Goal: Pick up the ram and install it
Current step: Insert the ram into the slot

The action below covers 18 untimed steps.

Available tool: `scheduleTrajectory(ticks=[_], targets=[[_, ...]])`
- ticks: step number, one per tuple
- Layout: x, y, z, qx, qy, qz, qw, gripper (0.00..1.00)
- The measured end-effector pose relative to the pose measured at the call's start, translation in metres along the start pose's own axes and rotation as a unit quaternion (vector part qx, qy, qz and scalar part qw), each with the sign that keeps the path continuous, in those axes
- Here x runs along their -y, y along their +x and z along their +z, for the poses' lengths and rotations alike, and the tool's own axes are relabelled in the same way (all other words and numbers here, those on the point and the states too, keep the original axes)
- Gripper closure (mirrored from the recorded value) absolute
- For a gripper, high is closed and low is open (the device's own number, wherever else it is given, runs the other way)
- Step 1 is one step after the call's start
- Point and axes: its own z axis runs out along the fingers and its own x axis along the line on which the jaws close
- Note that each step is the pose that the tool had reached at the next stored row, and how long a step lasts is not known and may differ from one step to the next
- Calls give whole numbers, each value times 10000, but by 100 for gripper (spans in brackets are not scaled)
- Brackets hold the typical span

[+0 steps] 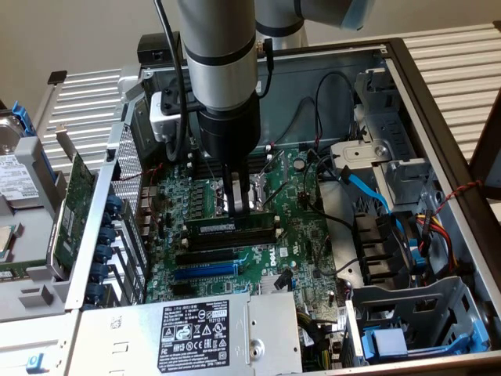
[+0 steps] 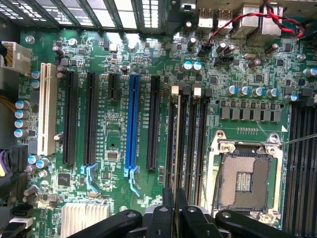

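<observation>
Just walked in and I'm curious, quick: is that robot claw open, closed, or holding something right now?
Gripper: closed, holding the ram by its upper edge, down at the motherboard.

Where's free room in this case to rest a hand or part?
Free: power supply lid, bordered by the expansion slots and case edge. Crowded: mid-board, where the tool grips the ram; cables at the exterior view's right.

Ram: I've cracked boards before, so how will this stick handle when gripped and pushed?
The ram is a thin flat board, so probably stiff, light, yet apt to snap if bent sideways. Standing on edge in the gripper, it may tilt if pressed unevenly.
</observation>
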Motion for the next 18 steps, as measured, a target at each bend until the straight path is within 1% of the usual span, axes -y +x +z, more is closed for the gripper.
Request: scheduleTrajectory(ticks=[18], targets=[[-1,9,24,-1,-1,0,10000,87]])
